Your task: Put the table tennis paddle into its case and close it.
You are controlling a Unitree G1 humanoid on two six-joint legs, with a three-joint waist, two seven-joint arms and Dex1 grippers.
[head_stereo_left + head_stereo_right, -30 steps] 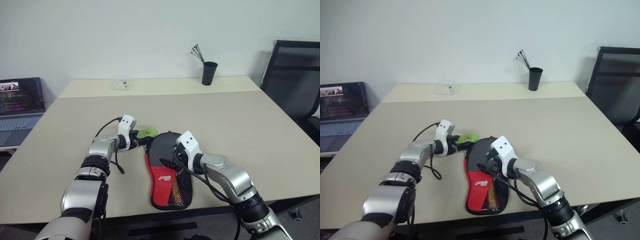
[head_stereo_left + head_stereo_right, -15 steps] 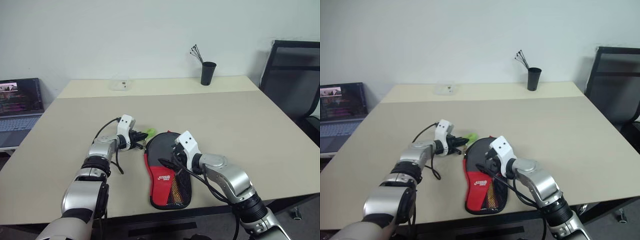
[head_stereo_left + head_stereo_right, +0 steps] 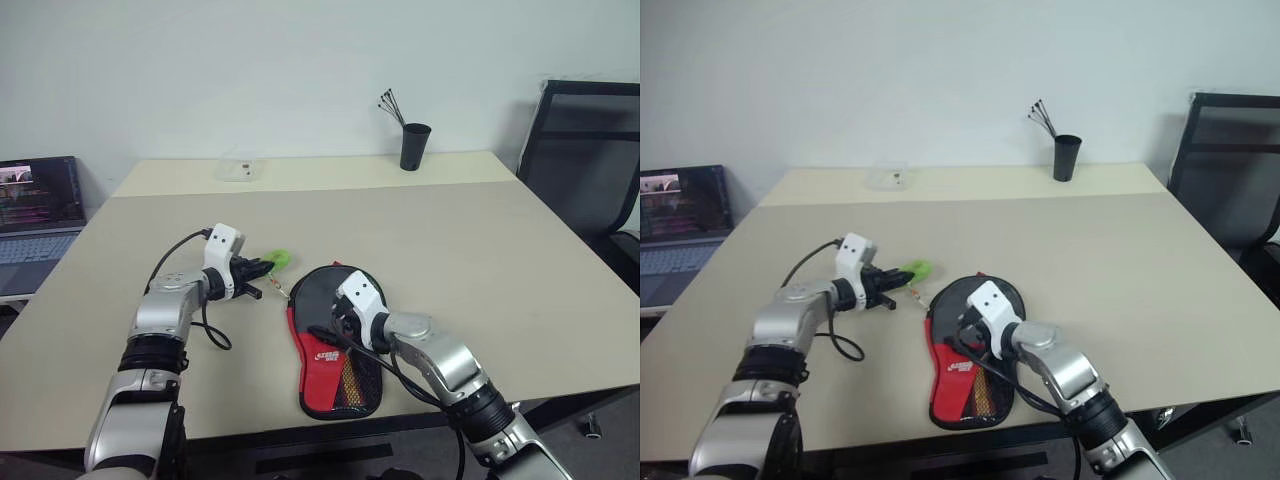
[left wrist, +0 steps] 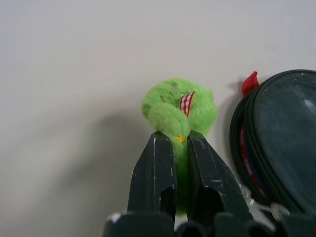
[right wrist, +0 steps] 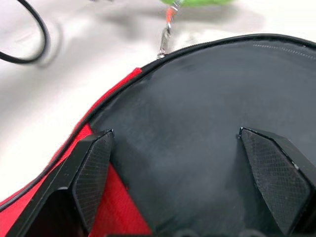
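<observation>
while black cup (image 3: 414,146) stands far, laptop (image 3: 38,210) apparently off-table.

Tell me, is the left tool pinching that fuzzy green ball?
Yes, the left tool is shut on the green ball, its two fingers squeezing the fuzz.

Case (image 3: 335,345) near the table's (image 3: 480,240) front edge, cup (image 3: 414,146) at the back, laptop (image 3: 40,210) off left, chair (image 3: 585,170) right.
</observation>
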